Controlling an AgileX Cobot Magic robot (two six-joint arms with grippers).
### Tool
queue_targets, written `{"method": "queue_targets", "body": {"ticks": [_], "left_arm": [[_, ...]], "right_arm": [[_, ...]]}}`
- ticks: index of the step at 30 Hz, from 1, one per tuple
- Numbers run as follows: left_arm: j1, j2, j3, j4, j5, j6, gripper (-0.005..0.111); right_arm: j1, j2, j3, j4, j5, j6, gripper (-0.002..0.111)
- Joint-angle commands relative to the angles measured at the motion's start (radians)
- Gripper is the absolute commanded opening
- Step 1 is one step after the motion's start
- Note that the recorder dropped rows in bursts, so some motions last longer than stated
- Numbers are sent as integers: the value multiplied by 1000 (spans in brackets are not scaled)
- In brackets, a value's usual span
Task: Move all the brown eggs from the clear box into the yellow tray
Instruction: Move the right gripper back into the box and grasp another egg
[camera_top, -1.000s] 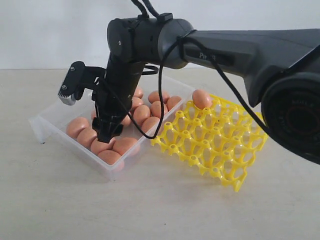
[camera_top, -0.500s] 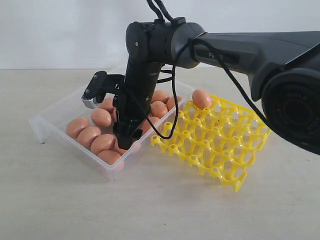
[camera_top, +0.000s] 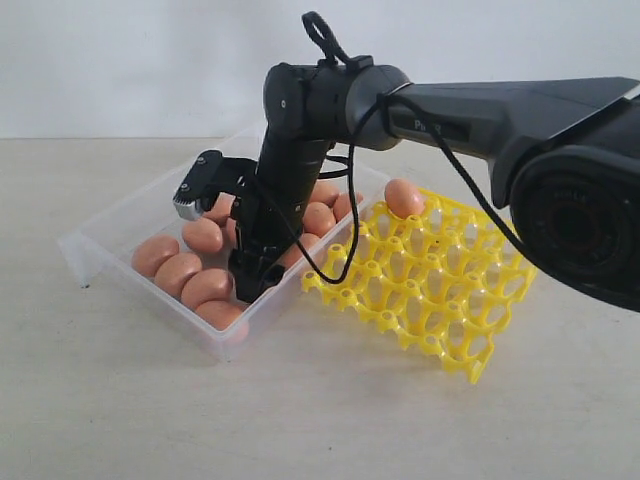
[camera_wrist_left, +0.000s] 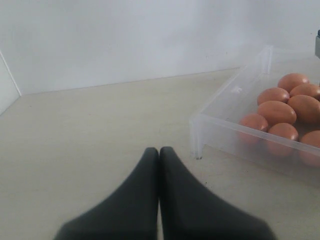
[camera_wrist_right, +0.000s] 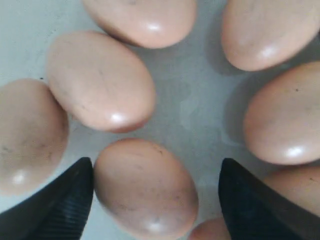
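Your exterior view faces the clear box (camera_top: 100, 250) side-on; right wrist looks close down on its brown eggs (camera_wrist_right: 100, 80)

The eggs (camera_top: 205, 235) are orange-brown, the box (camera_top: 95, 255) clear and colourless, the tray (camera_top: 430, 285) bright yellow.

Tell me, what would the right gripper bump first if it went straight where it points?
The right gripper would probably hit the brown egg between its open jaws, in the clear box; depth is unclear.

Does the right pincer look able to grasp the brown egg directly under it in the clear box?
Probably yes. The right pincer stands open in the clear shallow plastic box, and one smooth orange-brown oval egg lies between its fingers, though neighbouring eggs crowd it.
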Motion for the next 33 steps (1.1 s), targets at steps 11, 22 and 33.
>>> {"method": "queue_targets", "body": {"ticks": [11, 22, 33], "left_arm": [[-1, -2, 3, -4, -7, -9, -4], [-1, -2, 3, -4, -7, -9, -4], [-1, -2, 3, -4, -7, -9, -4]], "right_arm": [[-33, -1, -2, 54, -83, -6, 67], [-33, 45, -2, 83, -91, -61, 67], [-33, 45, -2, 80, -106, 89, 0]]}}
